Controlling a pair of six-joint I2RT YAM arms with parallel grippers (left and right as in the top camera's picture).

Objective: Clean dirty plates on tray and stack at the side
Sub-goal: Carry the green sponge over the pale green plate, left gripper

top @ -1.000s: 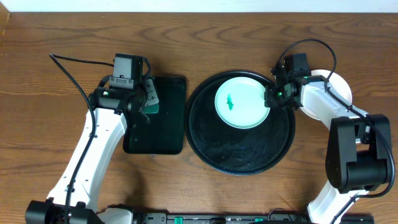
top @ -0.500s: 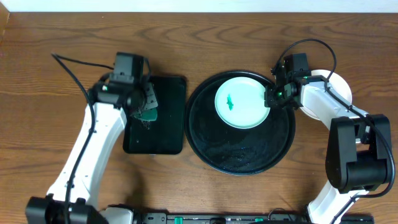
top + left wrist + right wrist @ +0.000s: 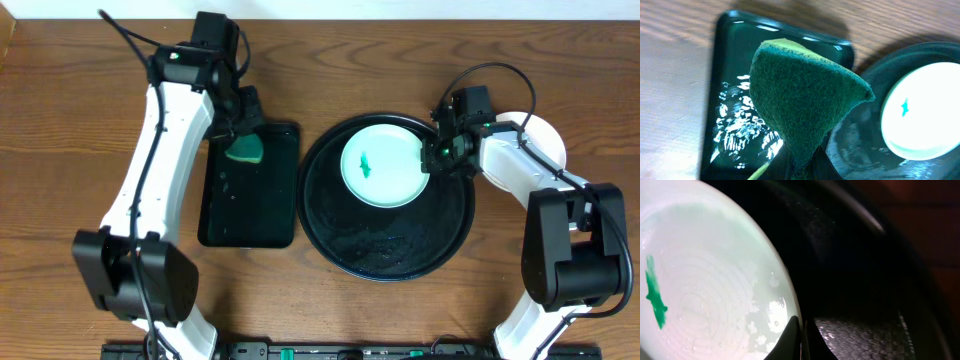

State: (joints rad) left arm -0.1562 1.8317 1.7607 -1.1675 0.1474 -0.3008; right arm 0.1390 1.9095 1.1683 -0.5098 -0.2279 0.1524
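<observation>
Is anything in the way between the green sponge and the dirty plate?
Nothing visible. The sponge, held up by the left gripper, has open space to the plate; the right gripper sits at its far rim.

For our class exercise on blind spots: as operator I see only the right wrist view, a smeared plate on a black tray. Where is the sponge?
Observer: The left hand pinches the sponge, holding it above a rectangular tray.
Operator: Is any other plate around?
Observer: Yes, a second plate lies right of the round tray, partly under the right arm.
Operator: Does the round tray hold more plates?
Observer: No, only the smeared plate.
</observation>
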